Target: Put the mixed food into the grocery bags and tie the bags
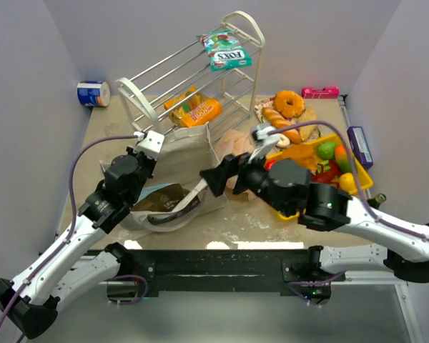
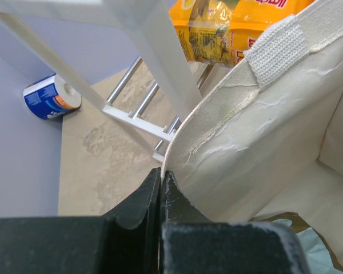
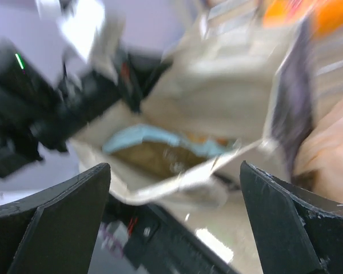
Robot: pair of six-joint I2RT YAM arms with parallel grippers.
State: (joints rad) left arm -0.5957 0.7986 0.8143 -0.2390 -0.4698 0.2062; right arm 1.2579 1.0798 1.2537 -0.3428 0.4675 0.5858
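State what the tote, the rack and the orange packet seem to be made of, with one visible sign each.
The tote: matte beige woven cloth; its strap shows weave, its wall soft creases. The rack: rungs glint like bare metal; the white frame may be painted metal or plastic. The orange packet: glossy plastic film, crinkled, with highlights.

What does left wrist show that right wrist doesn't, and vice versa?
Only left wrist: the left gripper shut on the rim of the beige tote and a blue-labelled roll by the wall.
Only right wrist (blurred): the right gripper open, the left arm seen from outside, and the peach-pink bag at right.
Both: the rack, an orange packet and the beige tote. Its contents show in both, with a light blue packet on top.
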